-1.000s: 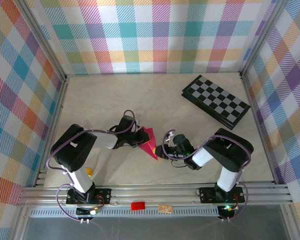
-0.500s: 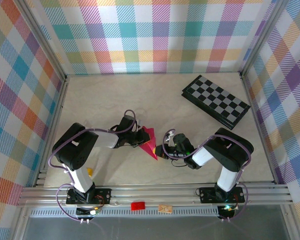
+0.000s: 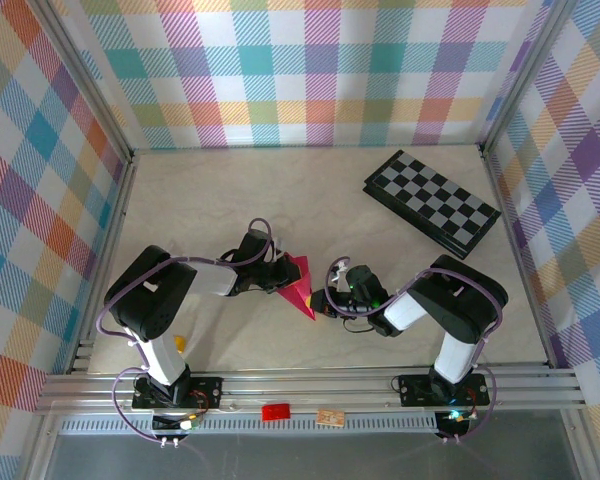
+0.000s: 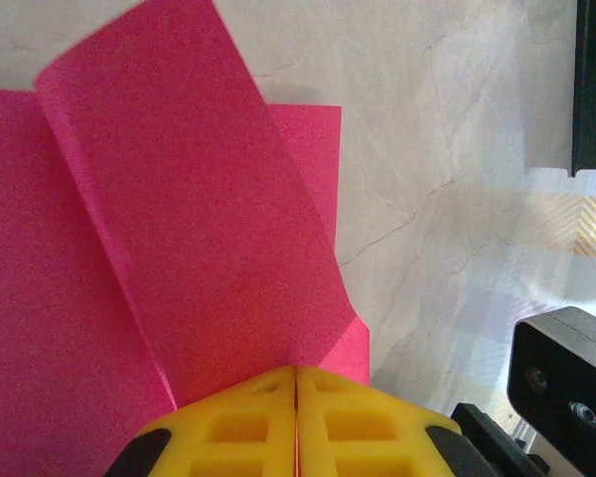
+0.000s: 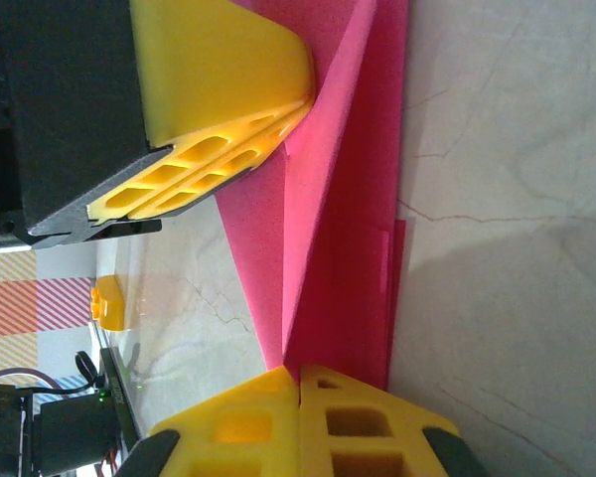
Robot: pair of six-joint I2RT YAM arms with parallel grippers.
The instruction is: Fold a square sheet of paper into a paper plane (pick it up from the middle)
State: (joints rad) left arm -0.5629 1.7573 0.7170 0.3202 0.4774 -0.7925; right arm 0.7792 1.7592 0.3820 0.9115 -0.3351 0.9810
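Square sheet of paper (image 3: 301,284), part-folded into a wedge, lies near mid-desk (image 3: 280,200) with its long axis 12-to-6 and tip at 6. Left fingers (image 4: 278,402) pinched together on its 9 o'clock edge, right fingers (image 5: 278,402) likewise at 4 o'clock. I'd say both arms are equally close.

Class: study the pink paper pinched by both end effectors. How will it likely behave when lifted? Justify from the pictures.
Probably floppy: the pink paper curves in a loose flap beyond the left end effector. Likely very light, being a thin sheet standing up from small pinches. The creases near the right end effector may stiffen it slightly.
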